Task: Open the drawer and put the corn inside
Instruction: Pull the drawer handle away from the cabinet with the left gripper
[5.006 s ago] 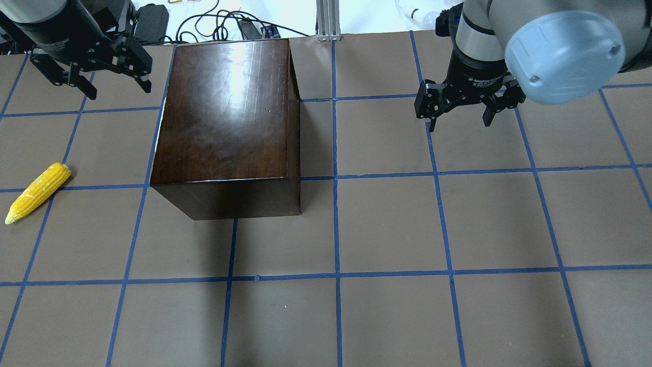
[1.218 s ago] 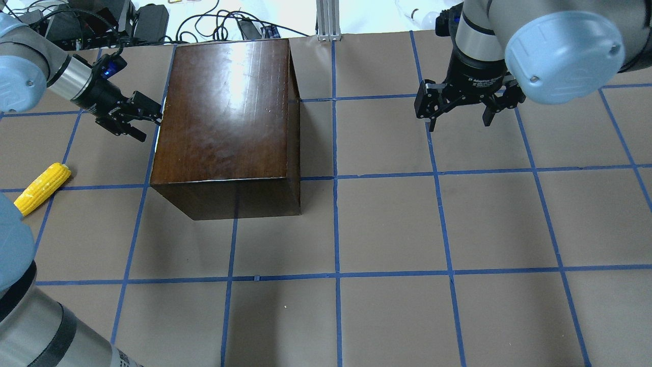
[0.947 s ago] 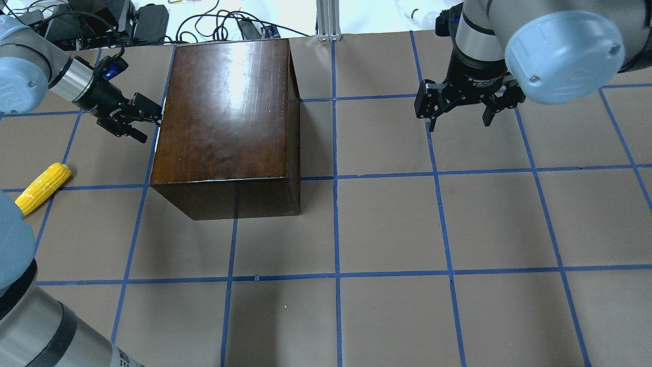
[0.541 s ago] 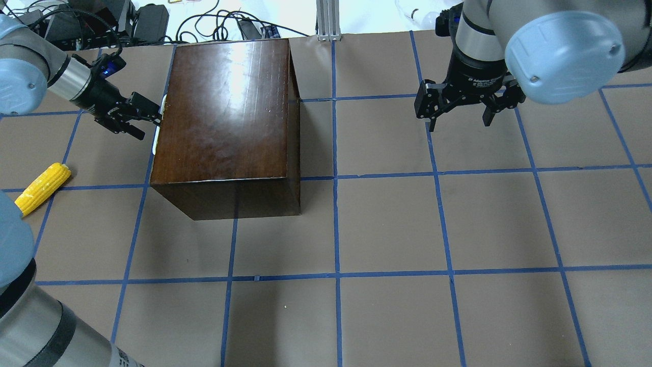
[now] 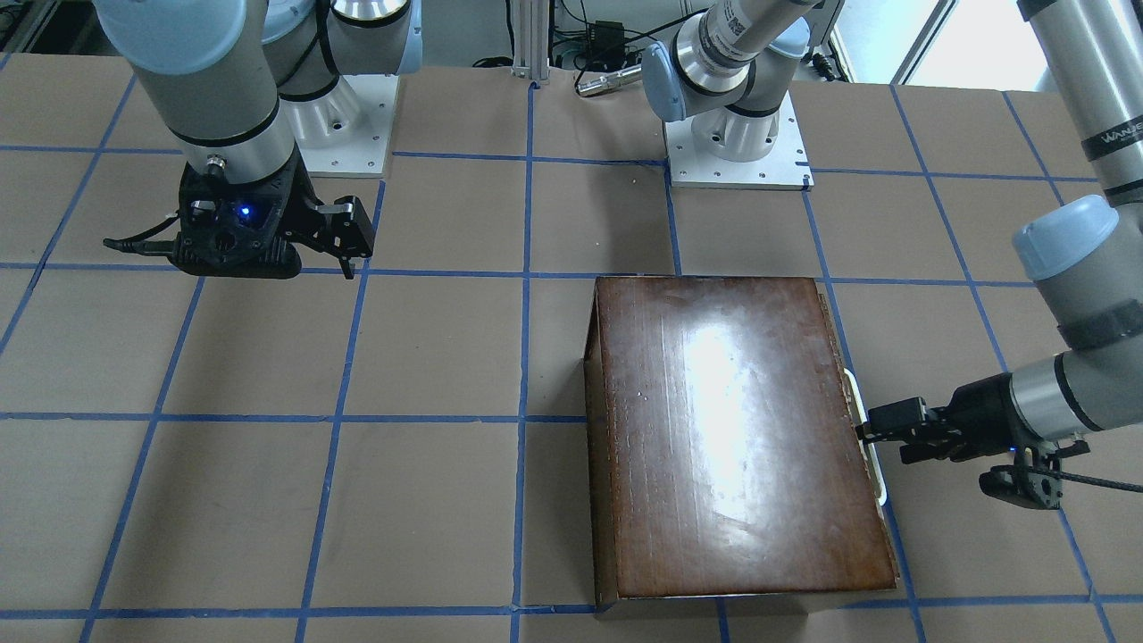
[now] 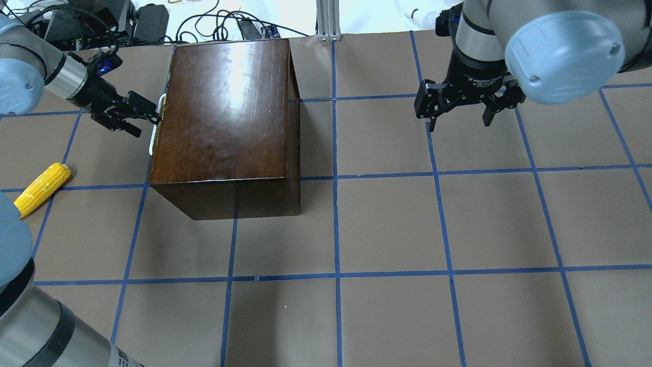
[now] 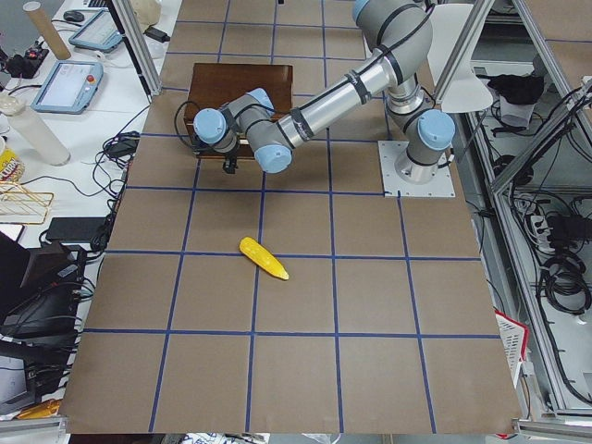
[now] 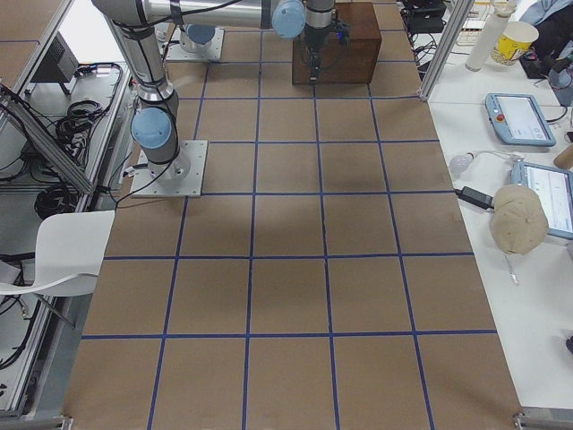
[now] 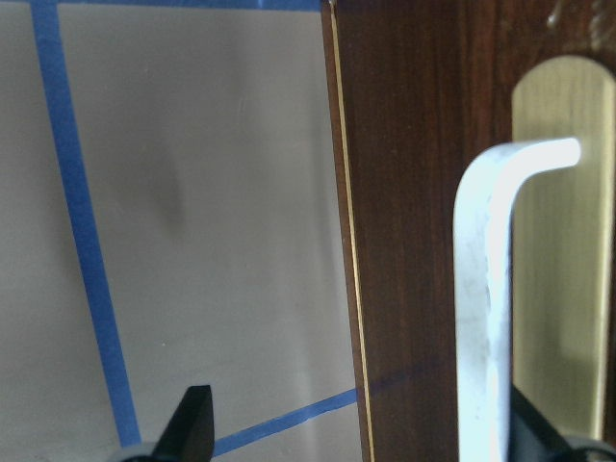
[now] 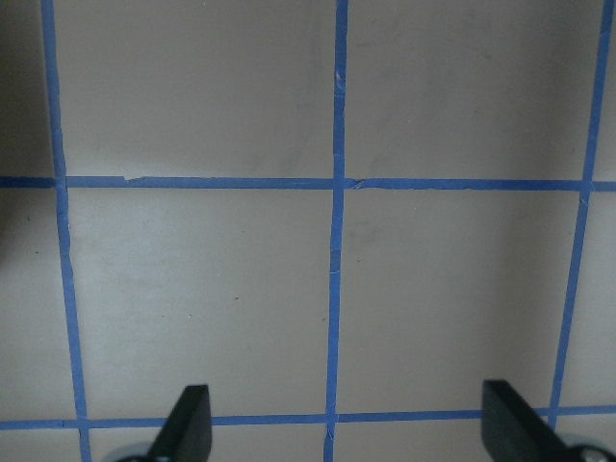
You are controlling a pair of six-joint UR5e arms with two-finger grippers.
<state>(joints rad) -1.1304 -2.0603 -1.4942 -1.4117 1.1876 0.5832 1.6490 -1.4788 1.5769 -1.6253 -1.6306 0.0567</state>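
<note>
Two grippers in view, both w/ jaws spread wide. L gripper (image 6: 146, 121) points mostly down, tilted toward the box, low at the L face of the box (image 6: 224, 107), where the drawer (image 9: 414, 192) front sits. On my L wrist cam I see the dark front panel close up, w/ a white bar handle (image 9: 481, 318) mounted over a brass plate (image 9: 563, 241). One fingertip (image 9: 534, 438) shows right at the handle, partly behind the bar. The other fingertip (image 9: 192, 428) hangs out past the panel's edge, over the table (image 6: 387, 229). So the handle sits inside the open jaws, close to one side, not pinched. I can't tell whether finger & bar really touch. From overhead the white handle peeks out along the box's L top edge. I can't tell from any cam how far the drawer is out, if at all.

Corn (image 6: 43, 188) lies flat on the table on the robot's L, well apart from the box & nearer the robot than the L gripper. Its blunt end points toward the box. Overhead, the tapered end is hidden behind the L arm's blue elbow cap (image 6: 7, 239). On the L side cam I see the whole cob, lying over a crossing of blue tape (image 7: 185, 252) lines.

R gripper (image 6: 460, 124) hangs above the table to the R of the box, well apart from it, fingers pointing down. R wrist cam shows both fingertips at the frame's bottom edge w/ brown paper & blue tape below.
</note>
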